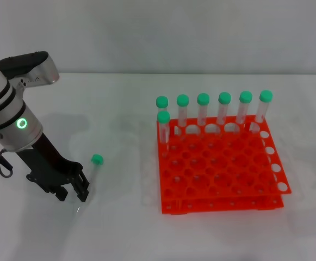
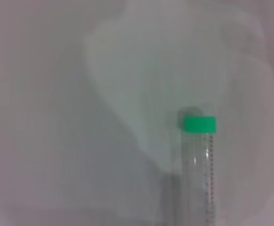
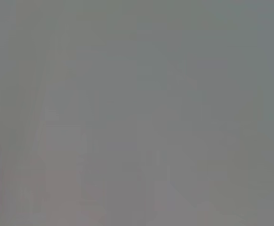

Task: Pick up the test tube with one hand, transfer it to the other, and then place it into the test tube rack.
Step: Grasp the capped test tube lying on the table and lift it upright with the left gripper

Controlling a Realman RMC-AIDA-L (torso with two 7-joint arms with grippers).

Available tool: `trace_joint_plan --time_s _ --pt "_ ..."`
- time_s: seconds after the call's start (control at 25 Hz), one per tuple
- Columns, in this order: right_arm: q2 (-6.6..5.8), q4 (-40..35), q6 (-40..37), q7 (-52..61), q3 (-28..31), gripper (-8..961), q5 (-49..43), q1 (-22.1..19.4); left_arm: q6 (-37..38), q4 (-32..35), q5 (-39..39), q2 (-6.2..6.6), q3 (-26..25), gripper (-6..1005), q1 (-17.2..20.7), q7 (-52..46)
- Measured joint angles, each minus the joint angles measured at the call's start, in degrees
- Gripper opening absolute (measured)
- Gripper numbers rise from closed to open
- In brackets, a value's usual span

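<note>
The test tube lies on the white table, its green cap pointing away from me and its tip toward the front edge. My left gripper is low over the tube's lower half, with its fingers apart. The tip end shows just past the finger tips. In the left wrist view the tube shows close up, with no finger visible on it. The orange test tube rack stands to the right, apart from the tube. My right gripper is out of view, and the right wrist view shows only blank grey.
Several green-capped tubes stand upright in the rack's back row, and one more stands at the left of the second row. White table lies between the gripper and the rack.
</note>
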Motion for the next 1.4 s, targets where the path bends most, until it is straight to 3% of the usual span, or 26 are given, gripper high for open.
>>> trace_joint_plan --time_s 0.44,1.4 --pt "0.12 0.0 0.0 0.0 -0.3 854 -0.3 0.1 -5.2 1.6 0.9 -0.44 0.0 494 1.0 -0.8" --pt "0.18 0.2 0.0 0.5 -0.4 854 -0.3 0.1 -8.7 3.1 3.9 -0.54 0.0 474 0.3 -0.8"
